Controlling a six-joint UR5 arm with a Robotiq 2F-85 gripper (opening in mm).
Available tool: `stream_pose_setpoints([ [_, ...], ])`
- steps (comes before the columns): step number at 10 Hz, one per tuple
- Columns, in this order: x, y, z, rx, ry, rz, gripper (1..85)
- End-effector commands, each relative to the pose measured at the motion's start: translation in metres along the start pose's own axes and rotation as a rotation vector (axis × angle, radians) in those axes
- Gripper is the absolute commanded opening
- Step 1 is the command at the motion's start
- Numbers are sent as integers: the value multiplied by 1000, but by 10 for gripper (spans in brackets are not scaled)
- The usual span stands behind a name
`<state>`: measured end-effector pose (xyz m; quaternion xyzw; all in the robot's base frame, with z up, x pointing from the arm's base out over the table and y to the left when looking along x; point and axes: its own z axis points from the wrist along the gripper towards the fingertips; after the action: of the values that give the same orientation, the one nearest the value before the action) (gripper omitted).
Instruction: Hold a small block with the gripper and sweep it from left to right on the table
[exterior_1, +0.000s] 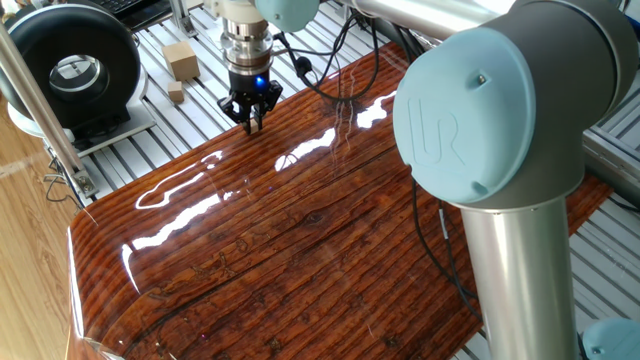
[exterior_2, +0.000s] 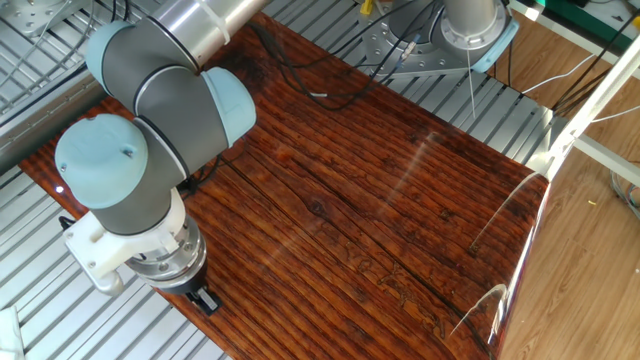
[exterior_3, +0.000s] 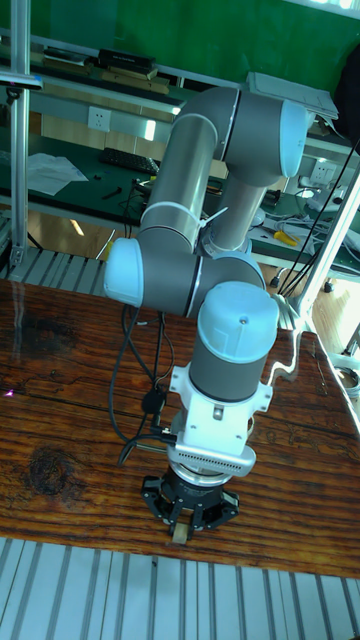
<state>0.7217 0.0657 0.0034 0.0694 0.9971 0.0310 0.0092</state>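
The table (exterior_1: 300, 230) under the gripper (exterior_1: 253, 122) is glossy striped wood, bright with glare. The gripper looks matt black, with a shiny ribbed metal wrist (exterior_1: 246, 47) above it. Beside the gripper, the base (exterior_1: 160, 140) is dull grey slatted metal, and the arm joint (exterior_1: 490, 100) is smooth light-blue plastic.

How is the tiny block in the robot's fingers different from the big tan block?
The tiny block is much smaller than the big tan block. The tiny block is pinched between the black fingers at the table edge; the big tan block lies free on the grey slatted base. Both are light tan.
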Motion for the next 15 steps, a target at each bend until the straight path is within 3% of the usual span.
stream_pose_setpoints([
  [1,0,4,-2,-12,0,10,10],
  [15,2,28,1,-22,-3,39,10],
])
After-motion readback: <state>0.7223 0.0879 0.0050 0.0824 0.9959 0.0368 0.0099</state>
